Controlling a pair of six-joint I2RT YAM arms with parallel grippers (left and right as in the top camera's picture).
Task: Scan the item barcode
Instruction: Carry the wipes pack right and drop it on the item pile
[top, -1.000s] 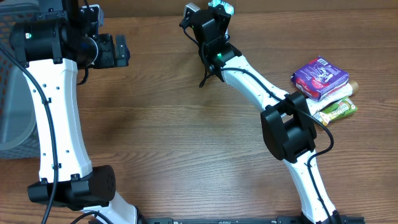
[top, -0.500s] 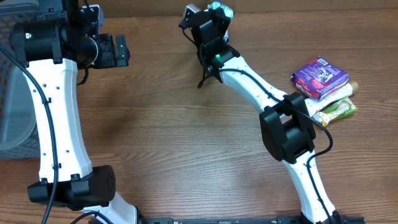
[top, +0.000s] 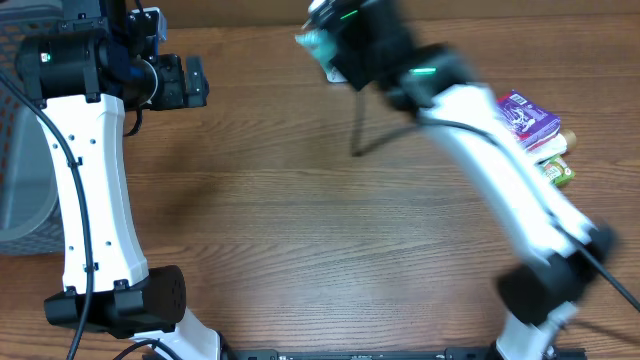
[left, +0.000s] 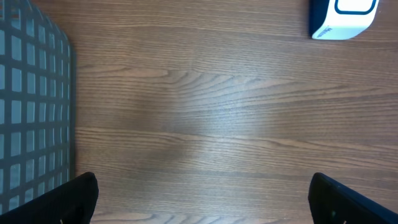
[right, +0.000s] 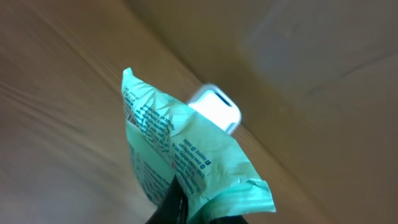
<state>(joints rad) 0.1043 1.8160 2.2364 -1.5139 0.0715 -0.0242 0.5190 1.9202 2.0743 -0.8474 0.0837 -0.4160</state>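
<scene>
Since 1 second ago the white right arm (top: 500, 175) has swung out, blurred overhead. Its right gripper (right: 183, 211) pinches the lower end of a crinkled mint-green plastic packet (right: 180, 155), just in front of a small white box scanner (right: 216, 109). Well left of that scanner, the left gripper (left: 202, 193) hangs, its 2 fingers (left: 78, 196) wide apart and empty, beside a grey mesh basket (left: 31, 93).

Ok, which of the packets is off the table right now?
The mint-green packet, held up in the right gripper; the purple packet and the darker green packet lie on the table.
</scene>
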